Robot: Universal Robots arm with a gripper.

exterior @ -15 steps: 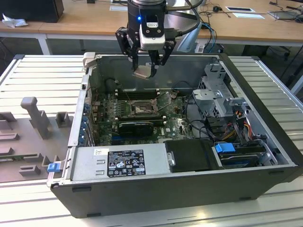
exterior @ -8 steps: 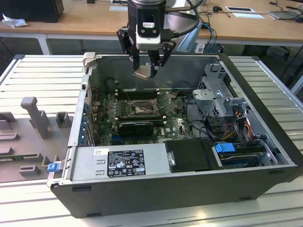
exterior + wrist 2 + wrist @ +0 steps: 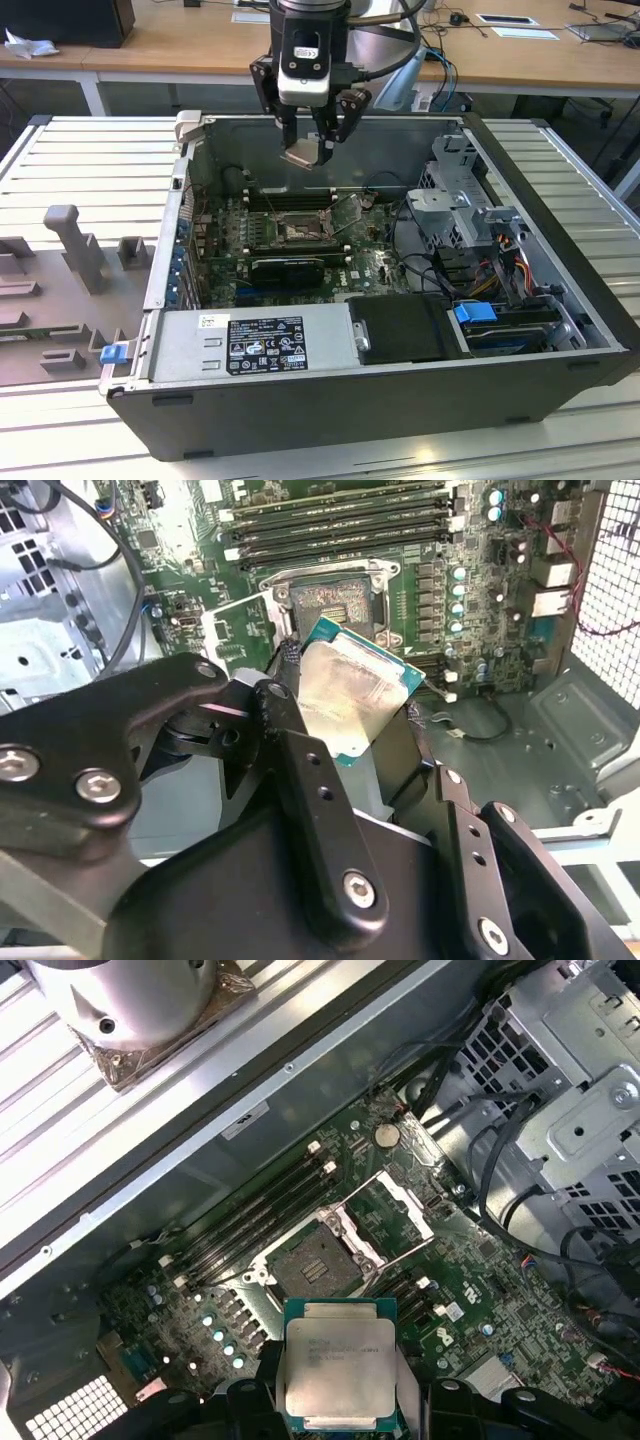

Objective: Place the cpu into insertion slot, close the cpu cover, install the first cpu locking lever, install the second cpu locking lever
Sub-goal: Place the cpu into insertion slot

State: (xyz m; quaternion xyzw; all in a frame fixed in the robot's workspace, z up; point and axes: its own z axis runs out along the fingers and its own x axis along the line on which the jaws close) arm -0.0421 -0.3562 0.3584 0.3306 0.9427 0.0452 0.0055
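We see the gripper [image 3: 306, 150] clenched on the chip [image 3: 340, 1365], its fingers [image 3: 300, 770] pinching two opposite edges. The chip hangs high over the board inside the open case [image 3: 300, 400], with free air all round it. Below and ahead of the fingertips lies the socket [image 3: 322, 1263], uncovered and well apart from the chip. The cover frame [image 3: 405, 1205] stands swung open just beside one end of the socket, and the memory slots [image 3: 250, 1220] run close along another side. The drive cage [image 3: 560, 1080] and its black cables crowd one flank, farther off. A finger hides part of the chip in the second wrist view. In the exterior view we cannot tell the cover frame from the socket's rim.
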